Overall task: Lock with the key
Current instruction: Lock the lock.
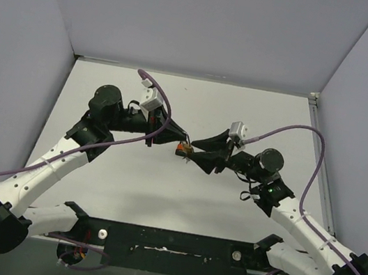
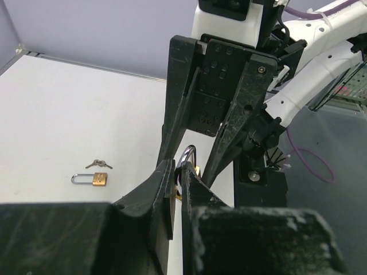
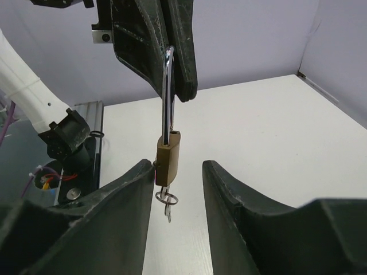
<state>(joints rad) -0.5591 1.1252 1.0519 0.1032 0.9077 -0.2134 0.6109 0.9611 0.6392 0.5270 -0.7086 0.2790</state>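
Left gripper (image 1: pixel 182 139) clamped tight on the shackle (image 3: pixel 167 97) of the brass padlock (image 3: pixel 168 154), and we've got the lock hanging upright in mid-air over the middle of the table (image 1: pixel 245 112)!
Right gripper (image 3: pixel 178 166) has its jaws parted, one finger on each side of the padlock body: one is right up against it (touching or not, we can't tell), the other stands clear. Down at the underside we see a key (image 3: pixel 168 213) dangling on its ring.

My left gripper (image 2: pixel 179 172) clamps a silver shackle (image 2: pixel 184 151); 1 brass padlock (image 2: pixel 92 179) and keys (image 2: pixel 98 164) lie on the table (image 2: pixel 63 109).
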